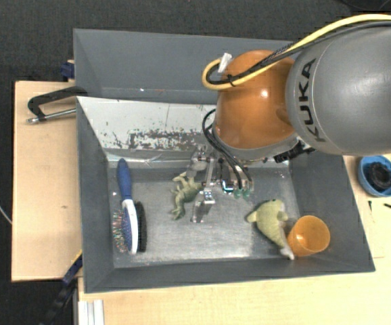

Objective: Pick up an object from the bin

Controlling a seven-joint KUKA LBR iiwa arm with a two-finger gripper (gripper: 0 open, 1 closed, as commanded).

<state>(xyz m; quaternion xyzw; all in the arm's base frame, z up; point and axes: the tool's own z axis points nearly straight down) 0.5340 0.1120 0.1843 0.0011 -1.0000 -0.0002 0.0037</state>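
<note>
Grey metal bin point(94, 181), floor scuffed, contents loose and scattered as dropped. A green toy dinosaur point(180, 193) lies mid-floor towards the far wall. My gripper point(204, 207) stands just beside it on its right, and I judge it the nearest candidate. Open or closed: cannot tell. My arm enters from the right, wrist bent straight down, tool low over the floor. Well apart: a blue-and-white hairbrush point(129, 215) at left, and a pale plush toy point(268, 222) touching an orange cup point(309, 236) at near right.
</note>
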